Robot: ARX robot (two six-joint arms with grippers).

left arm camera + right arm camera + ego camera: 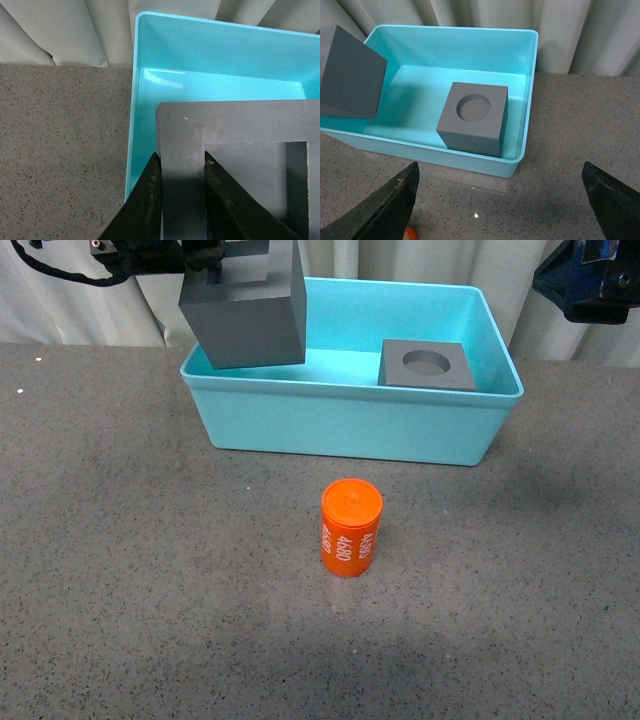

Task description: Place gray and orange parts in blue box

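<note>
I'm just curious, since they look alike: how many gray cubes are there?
2. The round-recess cube sits inside the blue box, toward its right end. The other cube is held by the left gripper above the box's left end.

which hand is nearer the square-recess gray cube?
Left. The left hand clamps one wall of the square-recess cube, holding it over the left end of the blue box. The right hand is open, apart from it, up beyond the box's right end.
</note>
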